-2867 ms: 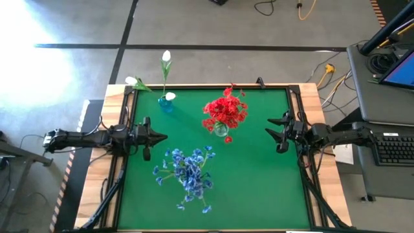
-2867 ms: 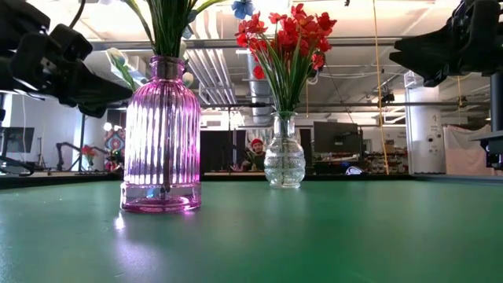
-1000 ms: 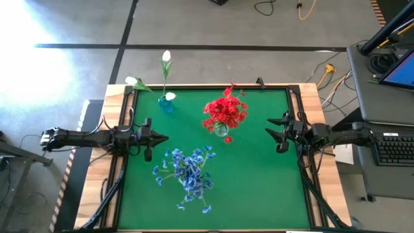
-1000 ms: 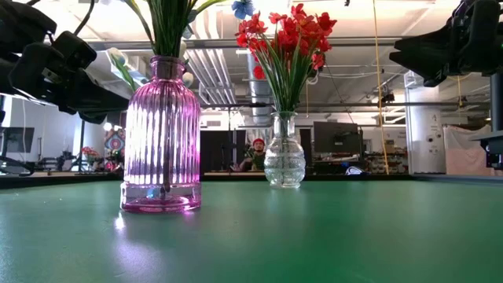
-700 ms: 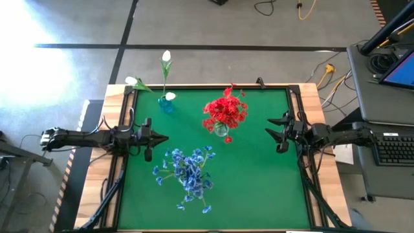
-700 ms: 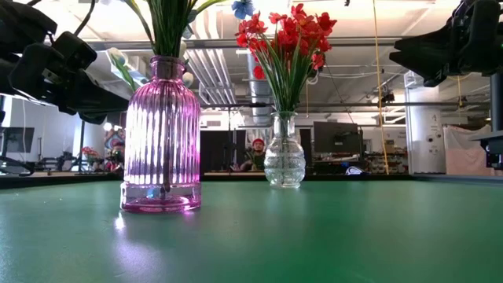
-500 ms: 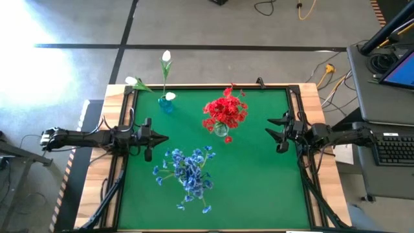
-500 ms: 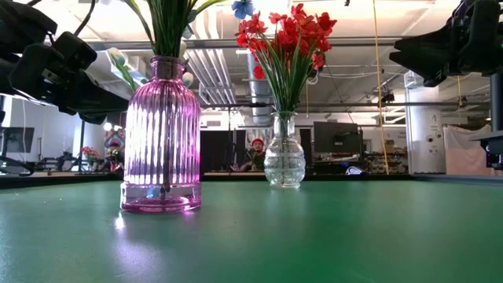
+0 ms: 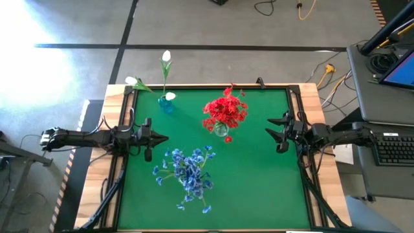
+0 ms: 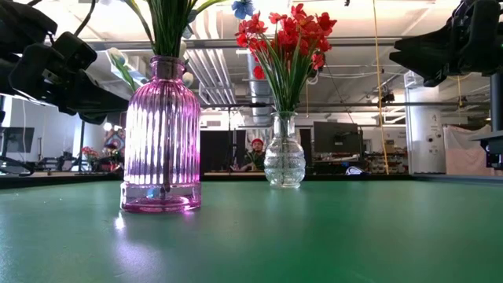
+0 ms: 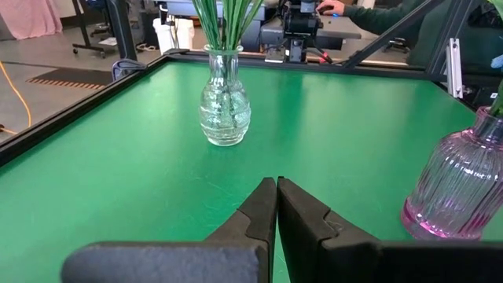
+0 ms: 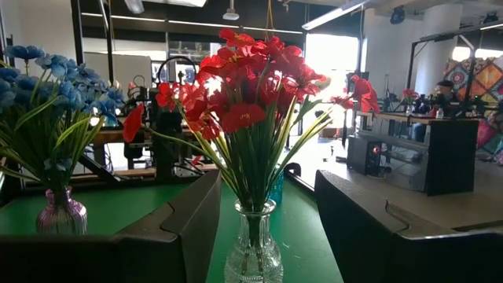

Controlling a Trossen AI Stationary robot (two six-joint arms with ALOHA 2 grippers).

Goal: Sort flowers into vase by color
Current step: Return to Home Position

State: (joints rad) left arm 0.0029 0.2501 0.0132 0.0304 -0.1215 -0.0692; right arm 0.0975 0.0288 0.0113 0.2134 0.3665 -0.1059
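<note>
Three vases stand on the green mat [image 9: 259, 188]. Red flowers [image 9: 224, 111] fill a clear glass vase [image 10: 284, 161] at the centre far side. Blue flowers [image 9: 189, 171] stand in a ribbed pink vase [image 10: 161, 137] nearer the front. White flowers [image 9: 166, 57] rise from a small blue vase [image 9: 165, 104] at the far left. My left gripper [image 9: 165, 136] hovers shut at the mat's left edge, pointing at the centre. My right gripper [image 9: 269, 127] hovers open at the right edge, facing the red flowers [image 12: 251, 86]. Neither holds anything.
Black rails frame the mat on a wooden tabletop [image 9: 317, 97]. A desk with a keyboard [image 9: 394, 149] stands to the right. Beyond the far edge, a person sits at monitors [image 10: 253, 153]. The pink vase [image 11: 456, 185] stands close beside my left gripper's line.
</note>
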